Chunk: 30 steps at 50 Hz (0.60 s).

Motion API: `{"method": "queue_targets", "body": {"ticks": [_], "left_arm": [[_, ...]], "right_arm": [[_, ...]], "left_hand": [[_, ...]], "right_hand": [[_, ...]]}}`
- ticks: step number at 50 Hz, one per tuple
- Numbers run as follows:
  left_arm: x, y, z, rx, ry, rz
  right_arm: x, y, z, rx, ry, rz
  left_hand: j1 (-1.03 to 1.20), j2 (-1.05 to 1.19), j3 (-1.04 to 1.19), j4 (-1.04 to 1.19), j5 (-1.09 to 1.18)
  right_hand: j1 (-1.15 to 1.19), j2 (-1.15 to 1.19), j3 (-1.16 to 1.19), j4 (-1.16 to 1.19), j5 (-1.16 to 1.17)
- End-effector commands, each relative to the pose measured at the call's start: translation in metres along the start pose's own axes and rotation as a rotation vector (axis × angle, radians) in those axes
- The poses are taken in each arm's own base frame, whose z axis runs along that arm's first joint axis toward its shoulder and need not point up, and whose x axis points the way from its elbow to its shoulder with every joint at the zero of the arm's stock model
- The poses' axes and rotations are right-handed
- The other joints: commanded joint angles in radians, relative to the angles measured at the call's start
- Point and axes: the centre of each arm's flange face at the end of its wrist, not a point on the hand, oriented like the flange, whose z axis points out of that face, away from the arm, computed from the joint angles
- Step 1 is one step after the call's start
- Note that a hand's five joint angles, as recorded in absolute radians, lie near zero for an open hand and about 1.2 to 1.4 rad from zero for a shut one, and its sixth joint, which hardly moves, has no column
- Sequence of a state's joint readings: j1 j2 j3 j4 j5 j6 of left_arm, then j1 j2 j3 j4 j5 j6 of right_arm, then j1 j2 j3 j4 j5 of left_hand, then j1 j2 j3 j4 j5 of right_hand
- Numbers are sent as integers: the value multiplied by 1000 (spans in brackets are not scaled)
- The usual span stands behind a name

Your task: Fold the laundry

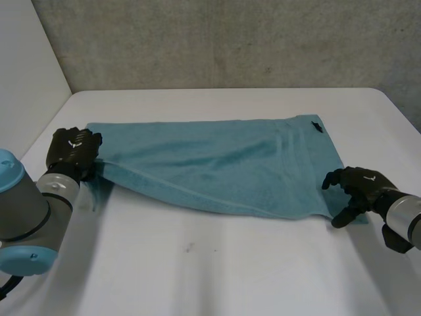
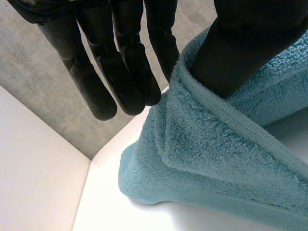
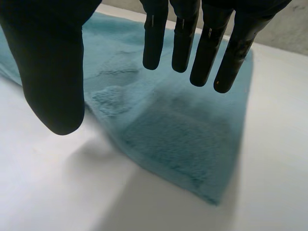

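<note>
Head view: towel (image 1: 217, 164) mostly flat, no fold finished. Left hand (image 1: 74, 150) fingers (image 2: 125, 72) pinch one corner; right hand (image 1: 358, 185) fingers (image 3: 207, 53) wide above another

The towel (image 1: 223, 164) lies spread on the table (image 1: 197, 263), across its middle from 9 o'clock to 3 o'clock. The left hand (image 1: 74, 150) sits at the towel's 9 o'clock end, where the cloth rises off the table between its thumb (image 2: 240, 43) and fingers (image 2: 125, 72). The right hand (image 1: 358, 184) hangs over the towel's 4 o'clock corner. A tag (image 1: 317, 125) lies on the towel's 2 o'clock corner. A wall (image 1: 230, 39) stands behind the table at 12 o'clock.
</note>
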<state>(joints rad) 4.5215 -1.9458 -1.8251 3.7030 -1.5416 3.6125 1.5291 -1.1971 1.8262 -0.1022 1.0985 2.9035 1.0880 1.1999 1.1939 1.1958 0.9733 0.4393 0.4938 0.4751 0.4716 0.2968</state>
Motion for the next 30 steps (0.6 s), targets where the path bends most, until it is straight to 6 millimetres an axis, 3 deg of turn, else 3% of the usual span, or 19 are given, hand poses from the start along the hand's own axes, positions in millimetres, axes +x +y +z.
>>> {"method": "queue_targets", "body": {"ticks": [1, 14, 22, 24, 26, 27, 28, 30], "left_arm": [[-1, -1, 1, 4, -3, 0], [-2, -2, 1, 8, -6, 0], [-3, -2, 1, 6, -9, 0], [-3, -2, 1, 6, -9, 0], [-3, -1, 1, 3, -9, 1], [-3, -1, 1, 3, -9, 1], [-3, -1, 1, 1, -8, 1], [-3, 0, 1, -1, -7, 1]], "right_arm": [[-15, 5, 7, -4, -56, 20], [-19, 6, 27, 31, -65, -16], [-11, 8, 42, 25, -2, -35], [-12, 7, 43, 30, 4, -40], [-9, 4, 44, 41, 21, -45], [-9, 4, 44, 41, 21, -45], [-9, 3, 45, 50, 27, -50], [-6, 2, 46, 61, 37, -51]], "left_hand": [[308, 196, 202, 200, 248], [308, 196, 202, 200, 248], [308, 196, 202, 200, 248], [308, 196, 202, 200, 248], [308, 196, 202, 200, 248], [308, 196, 202, 200, 248], [308, 196, 202, 200, 248], [308, 196, 202, 200, 248]], "right_hand": [[101, 46, 65, 68, 69], [215, 161, 179, 183, 183], [291, 237, 256, 259, 259], [368, 313, 332, 336, 336], [677, 623, 641, 645, 645], [679, 625, 643, 647, 647], [891, 837, 856, 859, 859], [956, 902, 921, 924, 924]]}}
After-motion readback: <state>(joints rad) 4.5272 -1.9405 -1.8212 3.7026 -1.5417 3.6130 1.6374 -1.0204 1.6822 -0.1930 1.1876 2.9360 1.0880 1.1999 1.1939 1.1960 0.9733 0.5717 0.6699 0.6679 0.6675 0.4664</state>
